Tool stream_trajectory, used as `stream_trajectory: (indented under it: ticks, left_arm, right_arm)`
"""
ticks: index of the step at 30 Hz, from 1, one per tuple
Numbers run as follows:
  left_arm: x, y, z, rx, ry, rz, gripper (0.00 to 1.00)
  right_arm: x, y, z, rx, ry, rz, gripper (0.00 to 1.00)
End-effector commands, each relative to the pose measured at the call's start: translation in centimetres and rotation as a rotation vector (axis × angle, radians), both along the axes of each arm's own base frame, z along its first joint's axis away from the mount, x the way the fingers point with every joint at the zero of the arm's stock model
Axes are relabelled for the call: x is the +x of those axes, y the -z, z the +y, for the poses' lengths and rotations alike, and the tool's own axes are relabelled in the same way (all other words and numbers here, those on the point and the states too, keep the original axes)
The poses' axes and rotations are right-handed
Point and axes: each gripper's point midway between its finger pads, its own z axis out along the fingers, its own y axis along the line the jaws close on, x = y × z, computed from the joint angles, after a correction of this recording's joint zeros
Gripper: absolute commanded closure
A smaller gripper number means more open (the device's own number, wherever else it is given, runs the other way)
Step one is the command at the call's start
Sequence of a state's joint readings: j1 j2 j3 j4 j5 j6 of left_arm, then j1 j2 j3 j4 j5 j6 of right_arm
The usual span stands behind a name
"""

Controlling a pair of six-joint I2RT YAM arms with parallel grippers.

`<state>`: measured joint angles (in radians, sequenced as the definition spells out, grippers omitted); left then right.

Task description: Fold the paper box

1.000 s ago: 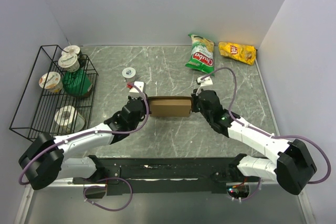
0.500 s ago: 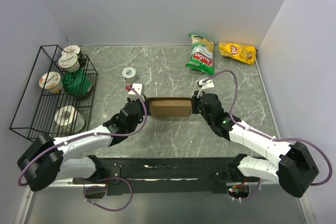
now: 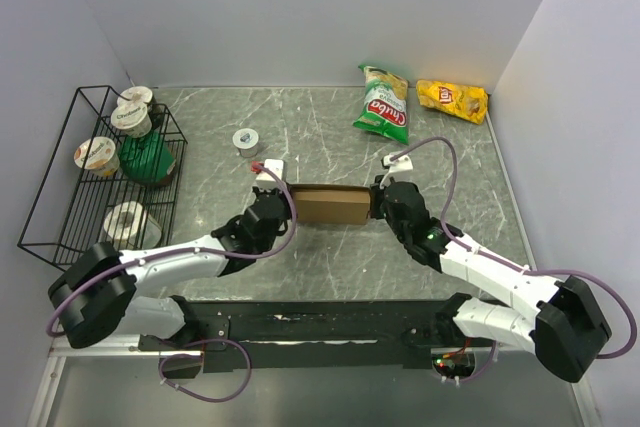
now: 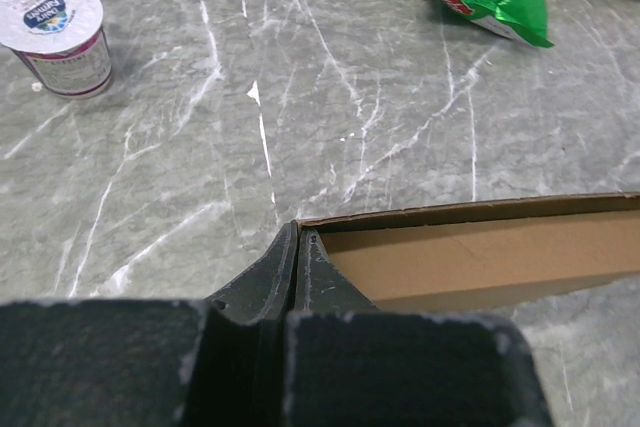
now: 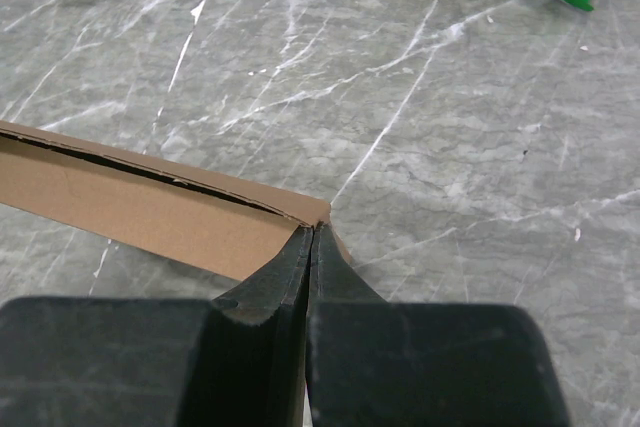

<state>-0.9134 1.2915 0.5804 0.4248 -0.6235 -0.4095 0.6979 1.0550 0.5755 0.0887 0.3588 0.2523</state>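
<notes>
Top external view is showing the paper box [image 3: 330, 204] held up in the air over the middle of the table [image 3: 330, 277], its long side running 9 to 3 o'clock.

The left gripper [image 3: 288, 198] is pressing at the box's 9 o'clock end and the right gripper [image 3: 375, 197] at its 3 o'clock end. Both pincers are showing fingers squeezed fully together, with no gap. In the left wrist view the closed tips are touching the box's corner. The right wrist view is showing the same at the other corner. I cannot tell whether any cardboard edge is nipped between the pads. The wrist views are also showing one long wall standing up with its brown inner face visible.

A yogurt cup [image 3: 245, 139] is standing at 10 o'clock from the box, a green snack bag [image 3: 383, 104] at 1 o'clock, a yellow snack bag [image 3: 453, 99] beyond it, and a wire rack [image 3: 60, 207] at 9 o'clock, all well apart from the box.

Likely step: bracing both ends so the walls are squaring up.

Doing it well probably means:
- pushing evenly from 9 and 3 o'clock
- keeping the tips low on the corners
- going slowly, since thin board is prone to buckling
</notes>
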Motion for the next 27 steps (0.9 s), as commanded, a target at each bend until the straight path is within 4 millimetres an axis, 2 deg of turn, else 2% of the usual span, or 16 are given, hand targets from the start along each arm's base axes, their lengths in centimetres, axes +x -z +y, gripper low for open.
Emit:
stream_trajectory:
  ticks: [1, 7, 17, 22, 26, 27]
  left_arm:
    - [-5.5, 10.6, 0.6, 0.293, 0.155, 0.292, 0.99]
    - [-5.0, 10.1, 0.8, 0.293, 0.137, 0.265, 0.99]
    - [-5.2, 11.1, 1.0, 0.31, 0.119, 0.3, 0.99]
    - [-5.0, 11.7, 0.1, 0.306, 0.141, 0.275, 0.99]
    - [-4.8, 12.1, -1.5, 0.27, 0.183, 0.243, 0.99]
    - [-4.5, 11.7, -2.0, 0.249, 0.196, 0.216, 0.99]
  right_arm:
    - [-1.5, 1.8, 0.1, -0.03, -0.04, 0.064, 1.0]
    - [-1.0, 1.2, -1.9, -0.041, 0.019, 0.043, 1.0]
    - [-0.6, -0.2, -2.6, -0.035, 0.017, 0.006, 1.0]
    - [-0.6, 0.1, -3.4, -0.047, 0.032, 0.0, 1.0]
    - [-0.6, -0.1, -4.3, -0.054, 0.047, -0.01, 1.0]
    - [-0.5, -0.3, -4.5, -0.052, 0.052, -0.015, 1.0]
